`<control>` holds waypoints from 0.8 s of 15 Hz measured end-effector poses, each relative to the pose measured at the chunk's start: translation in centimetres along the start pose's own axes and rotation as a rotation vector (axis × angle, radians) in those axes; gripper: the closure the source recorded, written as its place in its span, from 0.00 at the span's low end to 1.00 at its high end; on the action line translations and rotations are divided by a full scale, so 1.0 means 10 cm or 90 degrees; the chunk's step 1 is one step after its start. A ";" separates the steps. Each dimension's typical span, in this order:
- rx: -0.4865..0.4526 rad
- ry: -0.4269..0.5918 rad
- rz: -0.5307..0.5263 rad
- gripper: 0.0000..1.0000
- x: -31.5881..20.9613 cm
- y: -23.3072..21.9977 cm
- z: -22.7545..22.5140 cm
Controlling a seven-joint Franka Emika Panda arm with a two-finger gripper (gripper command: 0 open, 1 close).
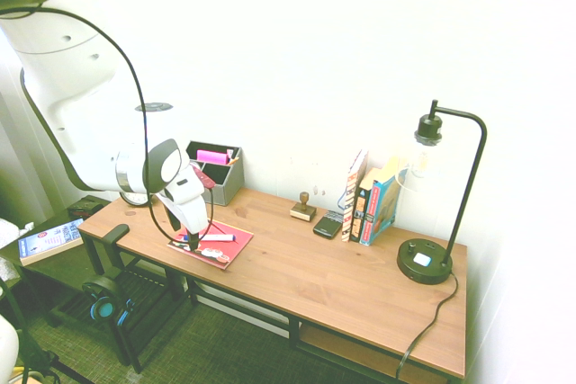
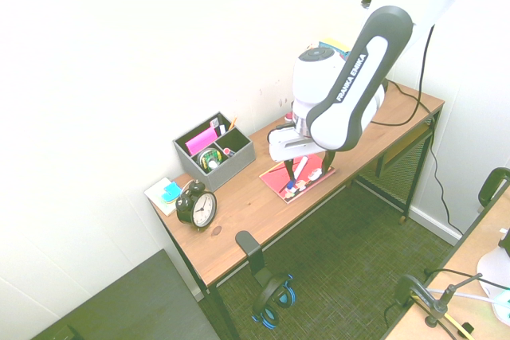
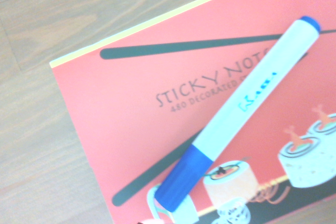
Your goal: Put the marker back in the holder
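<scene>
The marker [image 3: 247,103], white-barrelled with a blue cap, lies flat on a red sticky-notes booklet [image 3: 126,129] on the wooden desk. In the exterior views it shows as a small white stick [image 1: 214,238] [image 2: 296,189] on the booklet [image 1: 225,254] [image 2: 312,181]. My gripper [image 1: 192,242] [image 2: 295,178] hangs just above the booklet, pointing down, open, with nothing between its fingers. The grey holder [image 1: 221,183] [image 2: 233,157] stands at the back of the desk by the wall, a short way from the booklet, with a pink cylinder [image 1: 213,157] and other small items inside.
A black alarm clock [image 2: 197,206] and a pad of sticky notes [image 2: 165,192] sit at the desk's end beyond the holder. A wooden stamp [image 1: 303,208], a phone [image 1: 328,224], upright books [image 1: 373,200] and a black lamp [image 1: 430,254] fill the other side. Headphones [image 2: 271,302] hang off the front edge.
</scene>
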State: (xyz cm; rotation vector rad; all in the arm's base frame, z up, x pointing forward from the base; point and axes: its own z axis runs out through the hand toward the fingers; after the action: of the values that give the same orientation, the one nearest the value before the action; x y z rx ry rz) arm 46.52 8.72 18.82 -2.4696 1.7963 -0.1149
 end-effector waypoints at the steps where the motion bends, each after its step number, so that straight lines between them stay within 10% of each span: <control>1: -0.001 0.000 0.001 0.00 -0.02 -0.05 0.07; 2: 0.001 0.000 0.004 1.00 -0.02 -0.11 0.13; 12: 0.011 -0.006 0.016 1.00 0.01 -0.52 0.32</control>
State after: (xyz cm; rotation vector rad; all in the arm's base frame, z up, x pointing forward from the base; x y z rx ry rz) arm 51.82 10.26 16.23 -2.4315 1.8143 -0.1166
